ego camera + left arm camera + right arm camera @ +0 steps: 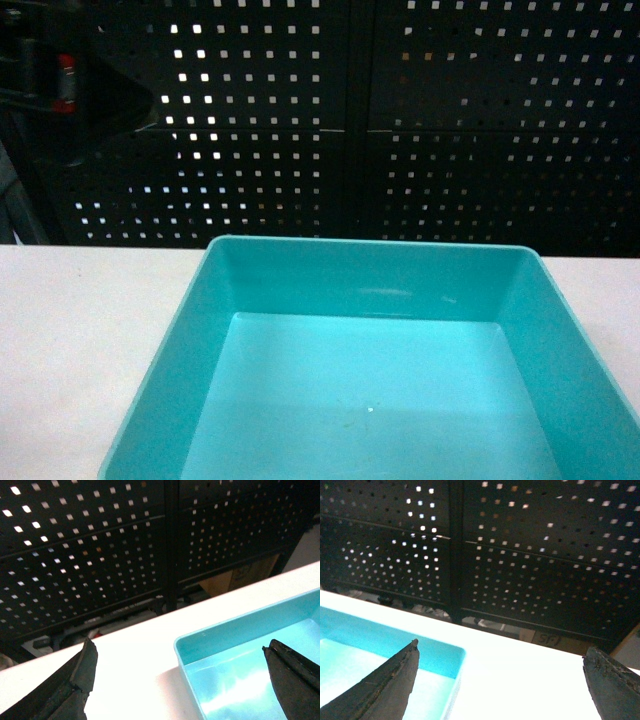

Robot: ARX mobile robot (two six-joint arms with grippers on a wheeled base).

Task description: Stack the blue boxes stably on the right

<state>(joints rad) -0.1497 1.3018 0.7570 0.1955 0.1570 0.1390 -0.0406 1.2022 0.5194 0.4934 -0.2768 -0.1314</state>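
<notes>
While both arms hang over the bench (70,330):
Left hand (182,672): open, held high, clear of the blue box.
Blue box: near middle of bench, empty.
Right hand (500,667): open, held high, clear of the blue box.

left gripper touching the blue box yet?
No. In the left wrist view the open left gripper is in the air, with the corner of the blue box beyond and below its fingers; its right finger overlaps the interior only in the picture, without contact.
</notes>
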